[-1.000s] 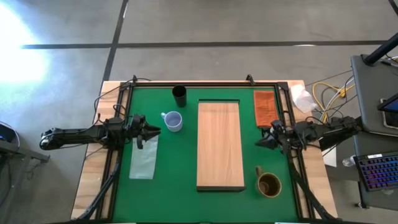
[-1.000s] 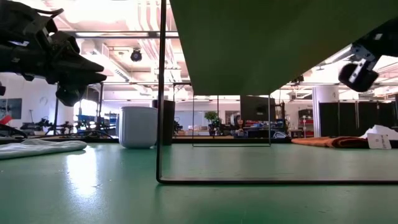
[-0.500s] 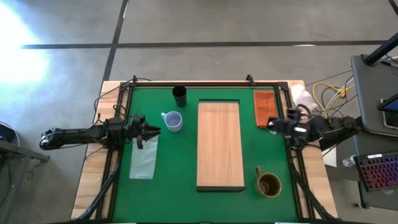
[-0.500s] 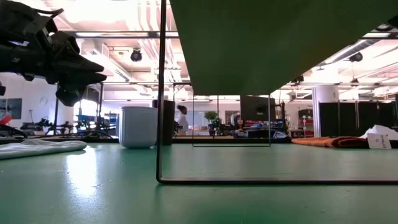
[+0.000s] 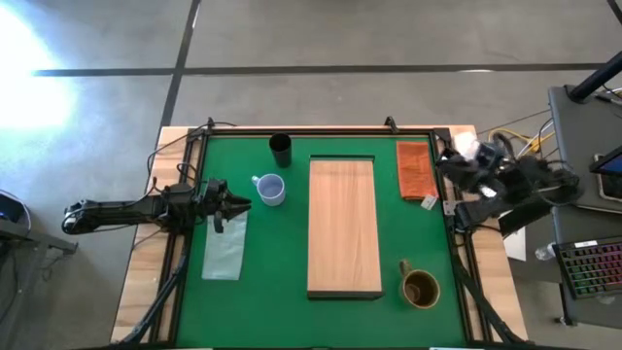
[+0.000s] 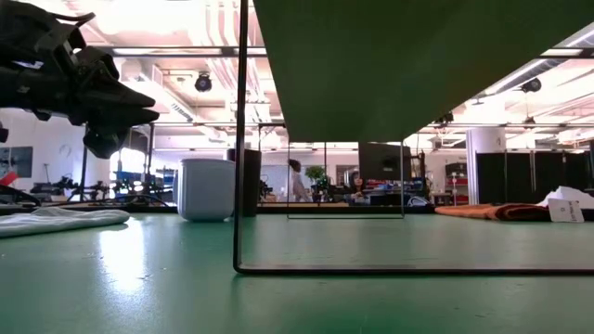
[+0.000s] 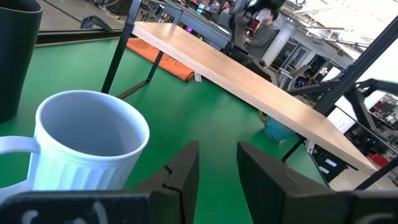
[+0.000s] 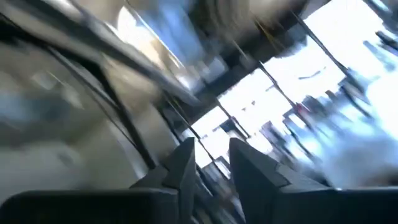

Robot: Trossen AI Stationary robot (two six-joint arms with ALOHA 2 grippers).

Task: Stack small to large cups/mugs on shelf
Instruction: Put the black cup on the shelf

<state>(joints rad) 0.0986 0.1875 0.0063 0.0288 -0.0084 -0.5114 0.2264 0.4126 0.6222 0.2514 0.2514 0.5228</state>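
Observation:
The pale blue-white mug (image 5: 270,189) stands upright on the green mat, left of the light-wood shelf (image 5: 342,226). The black tumbler (image 5: 281,149) stands beyond it near the far edge. The brown-olive mug (image 5: 420,288) stands at the shelf's near right corner. My left gripper (image 5: 238,204) hovers level just left of the pale mug (image 7: 87,146), its fingers a narrow gap apart and empty. My right gripper (image 5: 445,163) is raised over the table's far right edge, tipped upward, its fingers a narrow gap apart and empty. The shelf (image 6: 418,65) rests on thin black legs.
An orange-red cloth (image 5: 414,170) lies right of the shelf at the far side. A pale green cloth (image 5: 225,243) lies below my left gripper. A black frame (image 5: 199,136) borders the mat. White paper and cables (image 5: 474,151) lie off the right edge.
My right gripper has risen from beside the shelf's right side and swung toward the table's far right edge, tipping upward and leaving the low view.

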